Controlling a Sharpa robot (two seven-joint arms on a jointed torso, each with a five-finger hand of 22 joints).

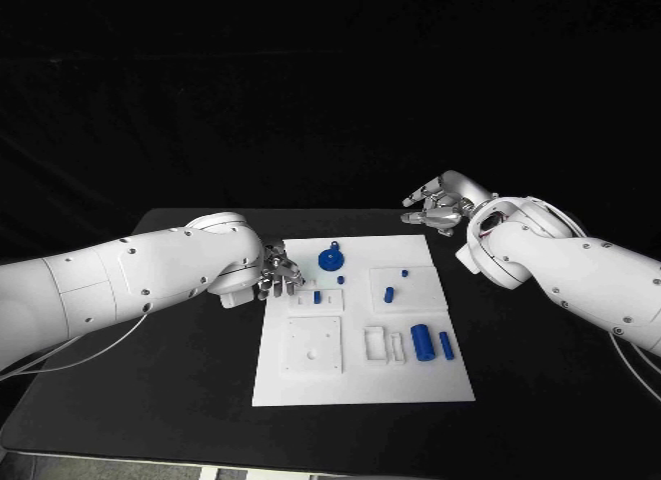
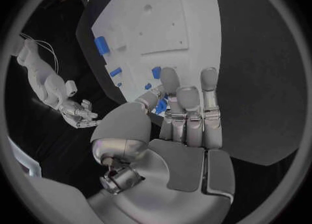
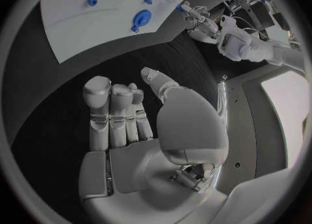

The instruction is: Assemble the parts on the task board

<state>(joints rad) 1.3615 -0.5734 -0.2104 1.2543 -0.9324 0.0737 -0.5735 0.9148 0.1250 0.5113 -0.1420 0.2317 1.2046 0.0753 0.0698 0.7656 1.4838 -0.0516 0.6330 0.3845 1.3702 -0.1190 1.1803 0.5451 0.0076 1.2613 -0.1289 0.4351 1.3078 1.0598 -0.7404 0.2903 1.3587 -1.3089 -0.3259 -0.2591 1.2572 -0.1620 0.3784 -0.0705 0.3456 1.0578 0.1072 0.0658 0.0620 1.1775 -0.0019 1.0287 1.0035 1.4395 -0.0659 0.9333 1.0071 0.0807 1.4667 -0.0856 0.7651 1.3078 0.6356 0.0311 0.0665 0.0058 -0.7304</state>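
Note:
The white task board (image 1: 362, 375) lies in the middle of the black table. On its far part sit a round blue knob-like part (image 1: 332, 259) and several small blue pegs (image 1: 389, 294). Two blue cylinders (image 1: 421, 336) lie side by side nearer the front right. My left hand (image 1: 278, 275) hovers at the board's left edge beside the knob, fingers curled together and holding nothing; its fingertips (image 2: 170, 78) reach over the board, with a blue piece (image 2: 160, 105) partly hidden behind them. My right hand (image 1: 434, 210) is raised beyond the board's far right corner, and its fingers (image 3: 98, 104) are straight and empty.
White raised blocks and recesses (image 1: 313, 345) stand on the board's front half. Bare black table (image 1: 546, 370) flanks the board on both sides. The table's far edge (image 1: 316, 211) runs just behind the board.

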